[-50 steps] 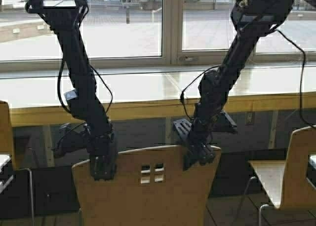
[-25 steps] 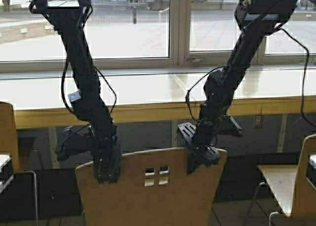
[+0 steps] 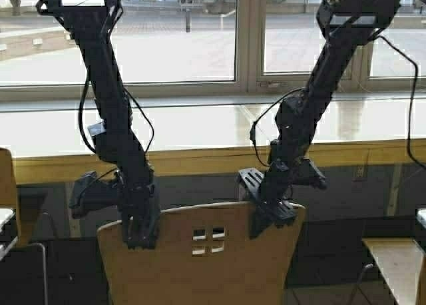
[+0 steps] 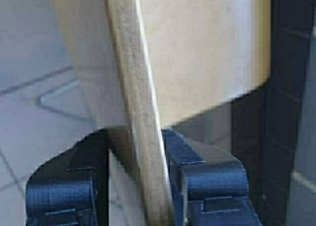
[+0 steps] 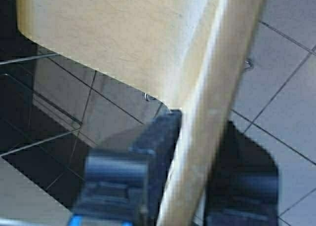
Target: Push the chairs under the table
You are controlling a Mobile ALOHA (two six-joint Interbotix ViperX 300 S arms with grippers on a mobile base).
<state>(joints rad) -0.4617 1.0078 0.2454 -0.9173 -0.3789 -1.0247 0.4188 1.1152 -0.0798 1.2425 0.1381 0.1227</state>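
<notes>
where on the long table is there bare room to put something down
The table top looks bare between the two arms and out toward both ends. It is crowded lower down, where the left hand and right hand straddle the chair backrest.

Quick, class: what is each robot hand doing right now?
Left hand: closing on the chair backrest's top edge.
Right hand: closed on the same backrest.

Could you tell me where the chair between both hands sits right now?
In the high view the chair stands low and centred, just short of the table, with the left hand and right hand at its backrest corners.
</notes>
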